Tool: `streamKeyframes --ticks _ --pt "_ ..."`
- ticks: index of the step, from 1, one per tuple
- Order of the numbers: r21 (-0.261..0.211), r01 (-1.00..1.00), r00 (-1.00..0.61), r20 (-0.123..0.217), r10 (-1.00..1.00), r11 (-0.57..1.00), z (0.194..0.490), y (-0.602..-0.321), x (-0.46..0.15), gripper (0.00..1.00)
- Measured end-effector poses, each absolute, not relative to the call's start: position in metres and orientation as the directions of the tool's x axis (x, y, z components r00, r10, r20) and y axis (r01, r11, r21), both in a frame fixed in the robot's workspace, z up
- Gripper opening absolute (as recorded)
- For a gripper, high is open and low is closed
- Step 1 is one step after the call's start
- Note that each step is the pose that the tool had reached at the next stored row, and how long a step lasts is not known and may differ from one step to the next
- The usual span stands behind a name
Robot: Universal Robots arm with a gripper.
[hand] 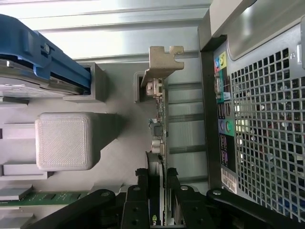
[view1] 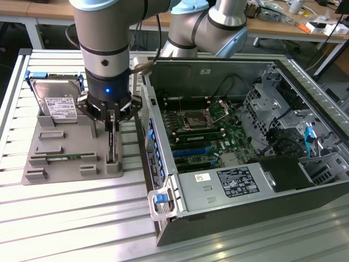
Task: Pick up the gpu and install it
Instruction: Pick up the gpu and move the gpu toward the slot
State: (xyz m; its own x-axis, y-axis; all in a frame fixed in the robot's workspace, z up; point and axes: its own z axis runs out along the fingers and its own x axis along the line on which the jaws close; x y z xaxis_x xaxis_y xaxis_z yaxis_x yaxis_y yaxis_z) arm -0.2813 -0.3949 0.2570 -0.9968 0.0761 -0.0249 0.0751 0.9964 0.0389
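Pinching the top edge of the gpu (hand: 159, 125) between narrow-set fingers, the tool (hand: 157, 174) is judged to be at the grasp step, with the card seated on edge in the grey holder (view1: 65, 164) on the bench (view1: 82, 218) beside the open computer case (view1: 163, 185), so removal calls for a straight vertical lift.

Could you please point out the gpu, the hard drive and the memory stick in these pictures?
gpu (hand: 160, 63): wrist view, on its silver end bracket.
hard drive (view1: 60, 106): exterior view, on its white label.
memory stick (view1: 62, 158): exterior view, on the middle of its green strip.
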Motion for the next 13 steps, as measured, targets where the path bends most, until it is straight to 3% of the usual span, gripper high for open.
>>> streamKeyframes --ticks 13 --pt "0.039 0.075 -0.997 -0.025 0.076 0.996 0.285 -0.395 -0.281 0.27"
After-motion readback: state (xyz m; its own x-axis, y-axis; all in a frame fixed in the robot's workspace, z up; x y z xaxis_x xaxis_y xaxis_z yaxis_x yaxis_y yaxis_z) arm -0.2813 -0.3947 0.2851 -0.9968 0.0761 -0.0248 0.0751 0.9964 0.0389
